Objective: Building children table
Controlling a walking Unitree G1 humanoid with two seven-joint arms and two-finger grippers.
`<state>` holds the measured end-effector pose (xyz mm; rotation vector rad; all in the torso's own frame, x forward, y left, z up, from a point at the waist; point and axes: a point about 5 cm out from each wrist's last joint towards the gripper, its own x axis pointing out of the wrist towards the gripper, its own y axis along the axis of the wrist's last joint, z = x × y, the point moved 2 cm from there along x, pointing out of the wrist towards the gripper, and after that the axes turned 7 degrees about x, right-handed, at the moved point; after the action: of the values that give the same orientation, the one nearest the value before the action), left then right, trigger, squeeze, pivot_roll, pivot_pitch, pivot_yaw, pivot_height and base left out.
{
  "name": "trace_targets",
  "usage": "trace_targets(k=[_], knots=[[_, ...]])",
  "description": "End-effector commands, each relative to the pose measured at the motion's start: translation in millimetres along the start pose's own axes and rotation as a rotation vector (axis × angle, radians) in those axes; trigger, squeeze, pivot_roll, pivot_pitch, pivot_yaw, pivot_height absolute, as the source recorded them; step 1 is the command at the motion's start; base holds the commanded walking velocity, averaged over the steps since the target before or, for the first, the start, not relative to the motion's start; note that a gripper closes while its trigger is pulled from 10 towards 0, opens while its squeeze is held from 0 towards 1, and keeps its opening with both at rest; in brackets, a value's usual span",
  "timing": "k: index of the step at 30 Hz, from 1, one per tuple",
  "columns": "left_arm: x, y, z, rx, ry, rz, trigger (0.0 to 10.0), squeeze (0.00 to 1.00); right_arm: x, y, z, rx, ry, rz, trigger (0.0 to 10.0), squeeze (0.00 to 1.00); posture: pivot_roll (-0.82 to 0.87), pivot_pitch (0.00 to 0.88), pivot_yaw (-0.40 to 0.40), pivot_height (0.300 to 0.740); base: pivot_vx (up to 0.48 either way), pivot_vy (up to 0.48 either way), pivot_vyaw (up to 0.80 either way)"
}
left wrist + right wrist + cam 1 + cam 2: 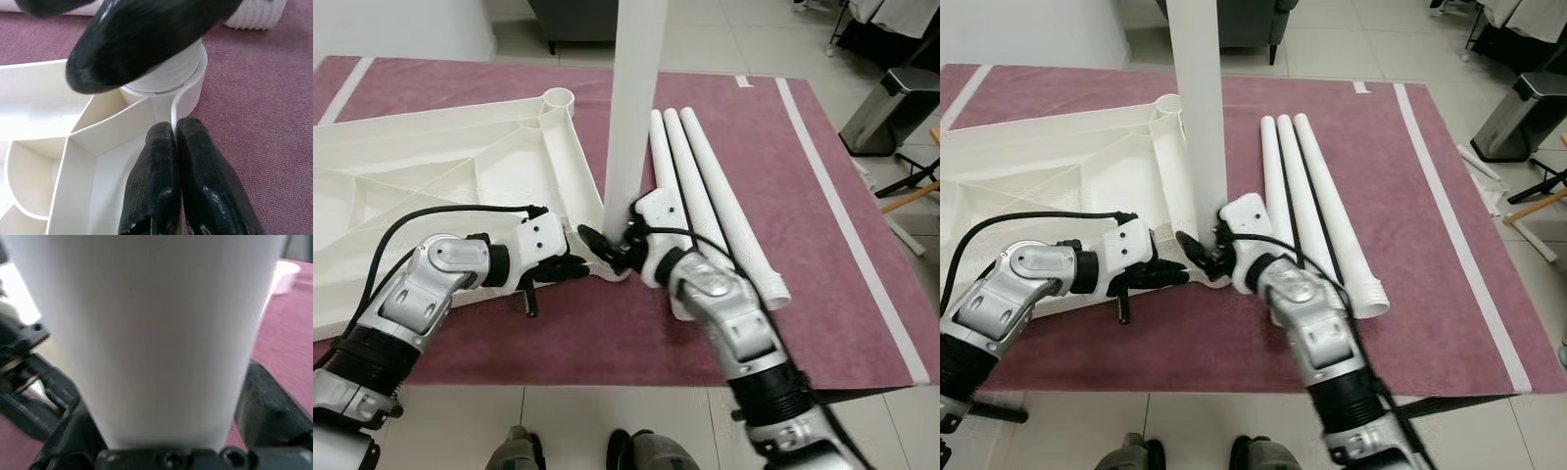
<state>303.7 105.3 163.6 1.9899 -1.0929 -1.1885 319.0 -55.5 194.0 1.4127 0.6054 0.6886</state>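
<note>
A white plastic table top (431,176) lies upside down on a maroon rug. One white leg (634,98) stands upright in the near corner socket (191,93), its threaded end (168,73) seated there. My right gripper (612,245) is shut on that leg's base, with a finger (274,406) on either side of the leg (156,333). My left gripper (573,266) is shut on the table top's rim just beside the socket. Three more legs (705,186) lie side by side on the rug to the right.
An open socket (558,98) shows at the table top's far corner. A grey bin (901,108) and stand legs (911,186) are off the rug at the right, and dark furniture (573,20) is at the back. My feet (519,450) stand on tiles at the rug's near edge.
</note>
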Motion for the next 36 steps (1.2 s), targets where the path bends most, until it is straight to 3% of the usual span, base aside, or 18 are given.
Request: trace_targets(k=[1,3,7,14,15,21,23,24,26,27,32,34,36], knots=[[2.7,9.9,12.9,0.037,-0.116,0.056,0.0,0.0,-2.0,9.8,-1.2,-0.018,0.089,0.024,10.0,0.0,0.07,0.163,-0.008,0.74,0.0,0.0,0.0],[2.7,9.9,12.9,0.037,-0.116,0.056,0.0,0.0,-2.0,9.8,-1.2,-0.018,0.089,0.024,10.0,0.0,0.07,0.163,-0.008,0.74,0.0,0.0,0.0],[-5.9,7.5,19.9,0.045,-0.15,0.042,0.0,0.0,-4.5,20.0,11.3,-0.076,0.229,0.0,10.0,0.0,0.09,0.165,-0.011,0.74,0.0,0.0,0.0],[-9.1,5.9,22.9,0.044,-0.159,0.034,0.0,0.0,-0.2,20.6,13.2,-0.072,0.279,-0.015,10.0,0.0,0.09,0.166,-0.016,0.74,0.0,0.0,0.0],[-8.3,6.5,22.1,0.042,-0.146,0.036,0.0,0.0,2.9,17.0,11.3,-0.061,0.277,-0.025,0.0,0.0,0.1,0.169,-0.023,0.74,0.0,0.0,0.0],[-4.7,11.3,18.2,0.037,-0.11,0.052,0.0,0.0,11.5,-4.7,11.7,-0.064,0.116,-0.099,0.0,0.0,0.1,0.171,-0.024,0.74,0.0,0.0,0.0],[-4.7,11.3,18.2,0.037,-0.11,0.052,0.0,0.0,11.5,-4.7,11.7,-0.064,0.116,-0.099,0.0,0.0,0.1,0.171,-0.024,0.74,0.0,0.0,0.0],[-3.4,13.5,15.8,0.037,-0.102,0.059,0.0,0.0,16.2,-12.3,18.3,-0.048,-0.073,-0.124,0.0,0.0,0.1,0.172,-0.021,0.74,0.0,0.0,0.0],[-3.0,14.5,14.9,0.038,-0.1,0.062,0.0,0.0,17.3,-15.0,21.4,-0.048,-0.146,-0.134,0.0,0.0,0.1,0.172,-0.021,0.74,0.0,0.0,0.0],[-2.2,16.5,13.3,0.041,-0.099,0.069,0.0,0.0,17.9,-21.6,28.3,0.003,-0.327,-0.163,0.0,0.0,0.09,0.172,-0.018,0.74,0.0,0.0,0.0],[-1.4,18.1,11.5,0.045,-0.1,0.076,0.0,0.0,17.1,-24.8,31.7,0.034,-0.487,-0.166,0.0,0.0,0.09,0.171,-0.015,0.74,0.0,0.0,0.0],[-0.1,19.5,9.8,0.048,-0.102,0.081,0.0,0.0,18.6,-26.7,24.9,0.072,-0.587,-0.152,0.0,0.0,0.08,0.168,-0.011,0.74,0.0,0.0,0.0],[0.5,19.9,9.4,0.049,-0.103,0.083,0.0,0.0,20.9,-28.2,17.9,0.086,-0.596,-0.148,0.0,0.0,0.08,0.167,-0.01,0.74,0.0,0.0,0.0]])
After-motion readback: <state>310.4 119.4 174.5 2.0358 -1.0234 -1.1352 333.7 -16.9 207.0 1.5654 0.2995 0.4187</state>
